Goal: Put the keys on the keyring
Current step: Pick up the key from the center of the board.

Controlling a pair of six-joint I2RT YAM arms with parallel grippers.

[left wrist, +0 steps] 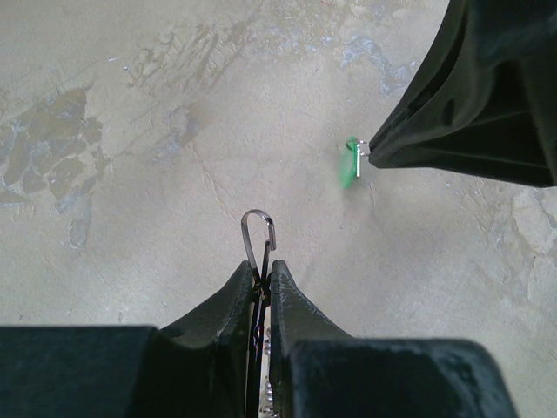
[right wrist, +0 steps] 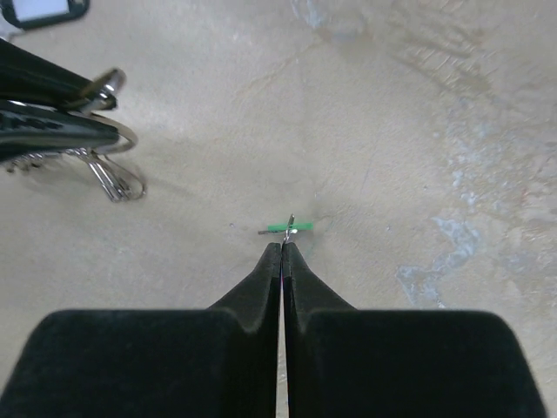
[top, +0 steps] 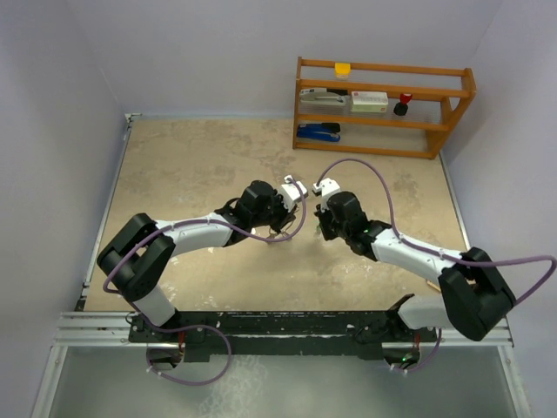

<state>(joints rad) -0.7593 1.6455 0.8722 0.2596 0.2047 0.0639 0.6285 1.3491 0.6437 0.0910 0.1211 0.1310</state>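
Currently: as I read it, the step is carrying the green key [right wrist: 289, 228] across to the keyring [left wrist: 271, 232] for threading. It is not on yet.
Left gripper [left wrist: 263, 266]: pinched almost closed on the keyring, with the wire clamped between the tips and a short loop standing out beyond them.
Right gripper [right wrist: 283, 250]: closed tight on the green key, nipped at the very tips, so the key sticks out to both sides.
Key position: low over the table [top: 191, 174], mid-table. It is clear of the surface.
Ring position: in the left tips, off to one side of the key and apart from it. Below the grip hang what look like the hanging keys [right wrist: 111, 181].
Grippers: facing each other with tips near but not touching.
Doing it well: keep the left arm dead steady so the ring is a fixed target. Turn the key until its hole faces the wire's free end, then approach slowly along the line of the wire.
Grip advice: the hold on the key looks slim, so a bump could twist it. A hold that leaves the hole exposed would be better.
Risk: pushing sideways on the loop could make the ring swivel in the left tips.
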